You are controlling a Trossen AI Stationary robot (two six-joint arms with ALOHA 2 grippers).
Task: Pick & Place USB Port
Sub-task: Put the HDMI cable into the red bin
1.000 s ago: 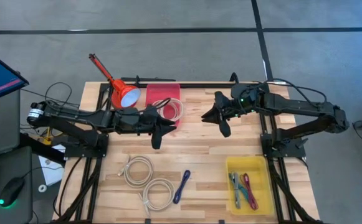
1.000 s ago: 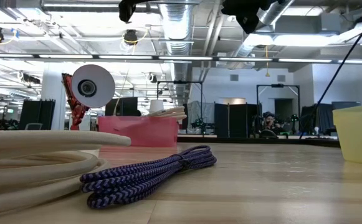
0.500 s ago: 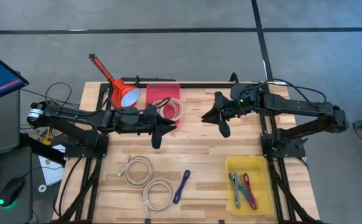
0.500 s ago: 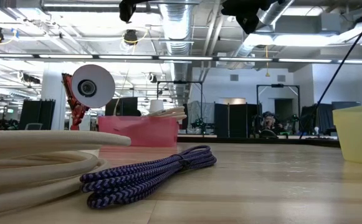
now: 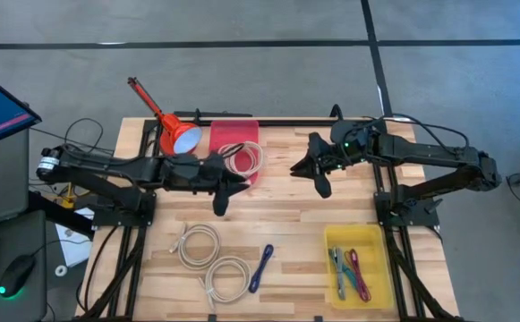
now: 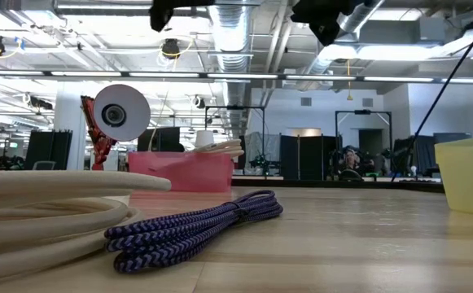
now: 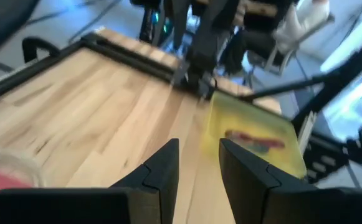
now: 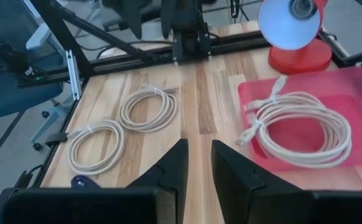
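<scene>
Purple braided USB cable (image 5: 260, 266) lies untouched on the table's front, between the white coils (image 5: 211, 261) and the yellow bin (image 5: 357, 266). My left gripper (image 5: 220, 199) and right gripper (image 5: 323, 184) hang empty, fingers slightly parted. Approach stage, I judge; next calls for descending over it.

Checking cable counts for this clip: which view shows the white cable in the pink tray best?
The right wrist view: the white cable lies fully visible, coiled inside the pink tray. The high view shows it small, beside the left gripper. The low view shows only loops above the tray wall. The left wrist view misses it.
</scene>
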